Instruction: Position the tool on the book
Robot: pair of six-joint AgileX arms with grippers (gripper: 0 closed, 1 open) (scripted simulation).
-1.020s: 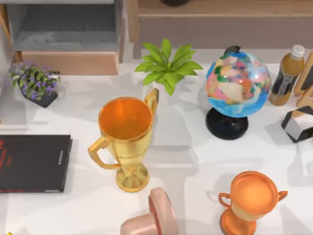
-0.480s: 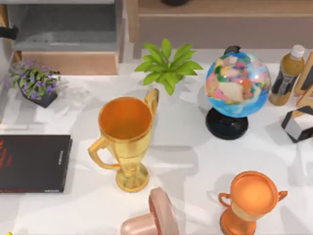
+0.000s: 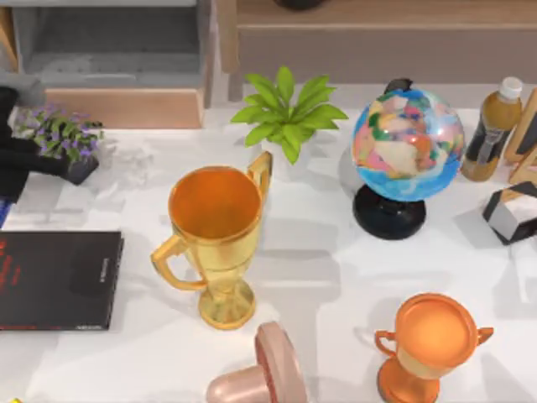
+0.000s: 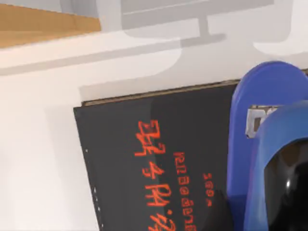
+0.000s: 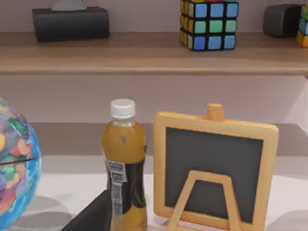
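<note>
Left gripper (image 3: 10,159) enters the top view at the table's left edge as a dark shape, just above the book (image 3: 57,279) and beside the purple-flowered plant (image 3: 57,134); a sliver of blue shows beneath it. Whether its fingers are clenched cannot be told from this angle.

From the left wrist view, the tool (image 4: 269,154) looms close to the camera, its blue body hanging over the book's (image 4: 159,163) black cover with the red lettering, so I judge it is carried by this gripper, though the fingers are hidden.

Over on the right wrist view are a juice bottle (image 5: 123,168) and a small framed chalkboard (image 5: 214,173); that arm appears parked.

Risk: letting go too near the book's edge could tip the tool onto the table.
</note>
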